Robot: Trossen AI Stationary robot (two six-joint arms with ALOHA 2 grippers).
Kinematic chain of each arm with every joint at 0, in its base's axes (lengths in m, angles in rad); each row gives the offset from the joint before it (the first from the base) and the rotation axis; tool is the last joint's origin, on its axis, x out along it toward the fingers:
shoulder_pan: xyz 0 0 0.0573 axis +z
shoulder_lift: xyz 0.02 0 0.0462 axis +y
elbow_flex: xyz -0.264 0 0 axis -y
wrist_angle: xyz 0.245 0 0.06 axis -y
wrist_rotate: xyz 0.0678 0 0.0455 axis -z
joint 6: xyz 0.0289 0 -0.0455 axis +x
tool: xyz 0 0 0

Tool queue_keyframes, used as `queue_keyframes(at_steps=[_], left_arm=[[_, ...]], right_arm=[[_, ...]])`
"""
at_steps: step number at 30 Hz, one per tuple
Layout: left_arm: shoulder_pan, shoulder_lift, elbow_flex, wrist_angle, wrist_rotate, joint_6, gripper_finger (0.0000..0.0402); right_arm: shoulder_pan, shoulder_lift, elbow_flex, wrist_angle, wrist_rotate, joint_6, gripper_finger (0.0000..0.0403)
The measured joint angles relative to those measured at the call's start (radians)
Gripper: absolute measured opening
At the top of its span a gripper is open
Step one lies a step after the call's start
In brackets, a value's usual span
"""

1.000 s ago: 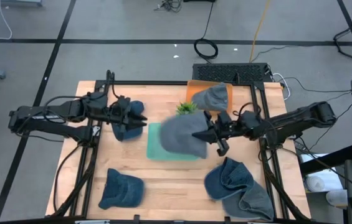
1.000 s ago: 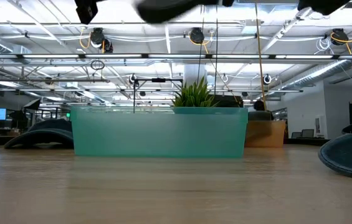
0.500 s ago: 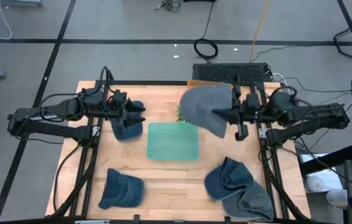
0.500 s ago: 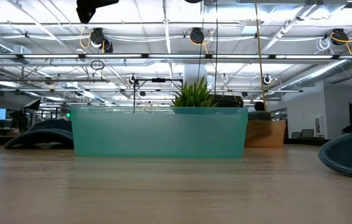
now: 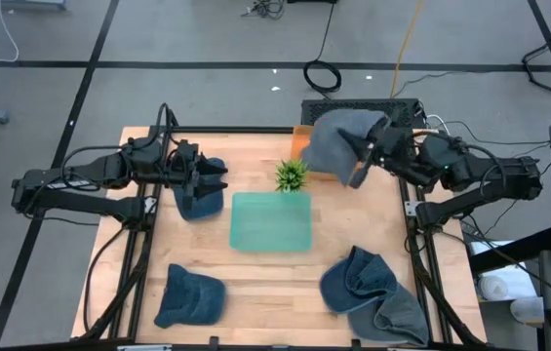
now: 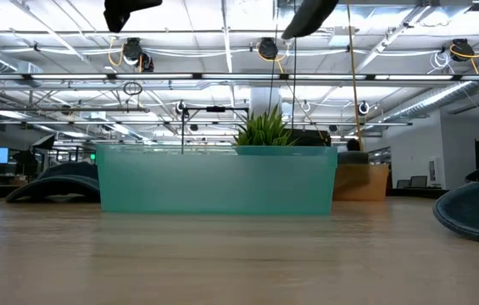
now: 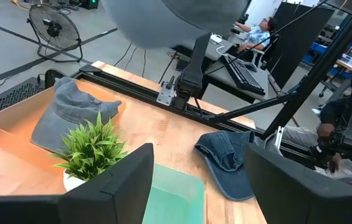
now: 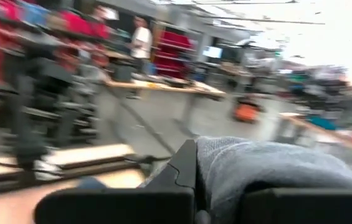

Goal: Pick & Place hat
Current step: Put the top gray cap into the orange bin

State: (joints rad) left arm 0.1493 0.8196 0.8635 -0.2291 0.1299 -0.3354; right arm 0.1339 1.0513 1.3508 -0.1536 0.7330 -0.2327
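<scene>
Item: soft grey brimmed hat (image 5: 338, 139), pinched in your right gripper (image 5: 364, 156) and hanging over the shallow orange tray (image 5: 300, 143) already holding another grey hat; risk, it drapes over the rim or snags the small green plant (image 5: 292, 175); left gripper (image 5: 218, 184) idles, fingers parted, empty.

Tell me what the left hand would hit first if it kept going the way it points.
Probably nothing at once: the open left hand is raised, pointing across the table toward the plant and the orange tray. The plant lies nearest that line, though height is unclear.
</scene>
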Motion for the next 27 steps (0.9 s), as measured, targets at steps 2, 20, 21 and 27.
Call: queue_keyframes(at_steps=[2,20,21,27], left_arm=[[0.000,0.000,0.000,0.000,0.000,0.000,0.0257],[0.000,0.000,0.000,0.002,0.001,-0.015,0.0253],[0.000,0.000,0.000,0.002,0.001,-0.015,0.0254],[0.000,0.000,0.000,0.003,0.002,-0.011,0.0263]], right_arm=[[0.010,0.008,0.005,0.000,0.077,-0.047,0.0000],[0.003,0.032,0.006,-0.138,0.279,-0.298,0.0000],[0.003,0.032,0.006,-0.167,0.246,-0.280,0.0000],[-0.052,0.036,0.006,-0.230,0.077,-0.201,0.0000]])
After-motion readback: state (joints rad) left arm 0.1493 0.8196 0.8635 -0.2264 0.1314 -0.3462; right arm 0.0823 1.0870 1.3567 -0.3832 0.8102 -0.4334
